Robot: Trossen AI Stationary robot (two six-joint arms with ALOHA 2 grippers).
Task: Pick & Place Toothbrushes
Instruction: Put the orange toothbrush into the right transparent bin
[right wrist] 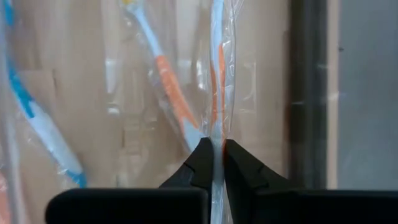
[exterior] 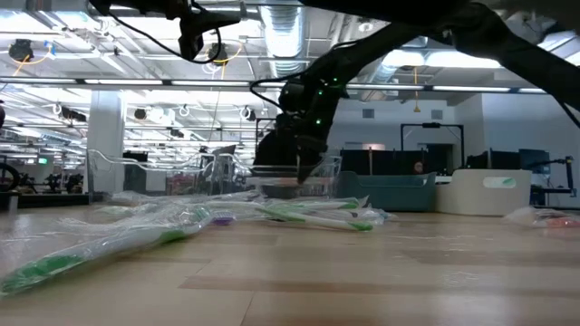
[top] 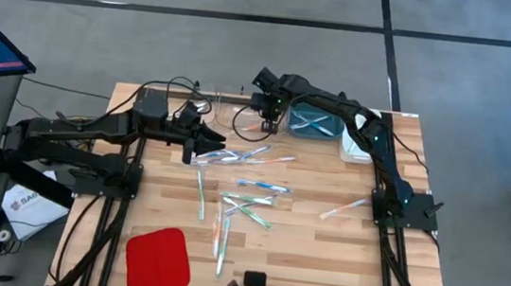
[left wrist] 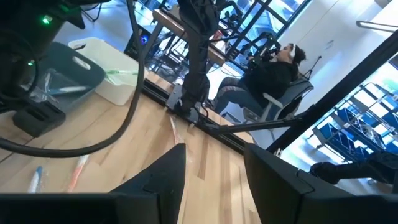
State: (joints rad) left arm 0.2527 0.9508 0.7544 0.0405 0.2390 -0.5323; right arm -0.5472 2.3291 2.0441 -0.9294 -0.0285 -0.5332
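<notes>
Right wrist view shows the right gripper (right wrist: 213, 155) pinched tight on an orange toothbrush (right wrist: 217, 68) in clear wrapping, held over a clear bin (top: 228, 112) at the table's far edge. The left gripper (top: 210, 141) hovers with fingers parted and empty above the other toothbrushes (top: 245, 194) scattered mid-table (top: 320, 255), with a red pad (top: 157, 261) at the near left

My right gripper (top: 268, 123) is hanging near the bench's (top: 320, 255) far edge, beside the teal bin (top: 313, 123); its fingers are too small to read. My left gripper (top: 210, 141) is pointing at the toothbrushes (top: 245, 199) lying scattered mid-bench. A red pad (top: 157, 261) is sitting by the near left corner.
</notes>
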